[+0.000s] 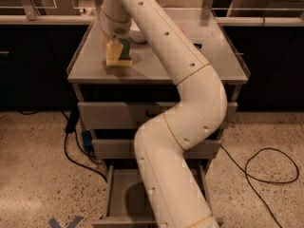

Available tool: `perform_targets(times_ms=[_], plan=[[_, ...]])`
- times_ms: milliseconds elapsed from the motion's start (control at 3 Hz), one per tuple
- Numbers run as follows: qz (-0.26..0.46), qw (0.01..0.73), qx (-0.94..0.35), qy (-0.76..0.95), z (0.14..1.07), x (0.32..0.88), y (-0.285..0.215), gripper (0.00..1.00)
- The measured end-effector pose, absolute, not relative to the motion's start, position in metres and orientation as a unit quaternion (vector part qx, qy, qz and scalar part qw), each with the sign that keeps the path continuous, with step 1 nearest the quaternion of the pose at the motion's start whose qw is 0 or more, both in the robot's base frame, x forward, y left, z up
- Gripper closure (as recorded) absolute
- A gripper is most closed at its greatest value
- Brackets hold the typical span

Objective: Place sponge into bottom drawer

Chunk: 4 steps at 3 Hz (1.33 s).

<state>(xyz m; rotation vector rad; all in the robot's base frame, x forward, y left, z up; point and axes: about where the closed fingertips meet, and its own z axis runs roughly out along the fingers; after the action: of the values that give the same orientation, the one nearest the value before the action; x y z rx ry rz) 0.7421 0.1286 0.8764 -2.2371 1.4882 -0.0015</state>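
The sponge (123, 55), yellow foam with a dark green layer, is at the front left of the grey cabinet top (156, 65). My gripper (115, 52) hangs down from the white arm and is shut on the sponge, just above or on the surface. The bottom drawer (122, 194) is pulled open at the foot of the cabinet, showing a plain grey floor. My arm (190, 127) hides much of its right half.
A white bowl (138, 35) sits on the cabinet top behind the gripper, partly hidden by the arm. The two upper drawers (109, 115) are closed. Black cables (266, 175) lie on the floor to the right and left. Dark counters stand behind.
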Motion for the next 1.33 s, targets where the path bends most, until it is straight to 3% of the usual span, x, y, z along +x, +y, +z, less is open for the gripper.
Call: perform_targets(times_ms=[667, 1333], plan=[[0.014, 0.240, -0.786, 0.569, 0.838, 0.749, 0.129, 1.00], [0.060, 0.280, -0.808, 0.515, 0.906, 0.701, 0.139, 1.00]])
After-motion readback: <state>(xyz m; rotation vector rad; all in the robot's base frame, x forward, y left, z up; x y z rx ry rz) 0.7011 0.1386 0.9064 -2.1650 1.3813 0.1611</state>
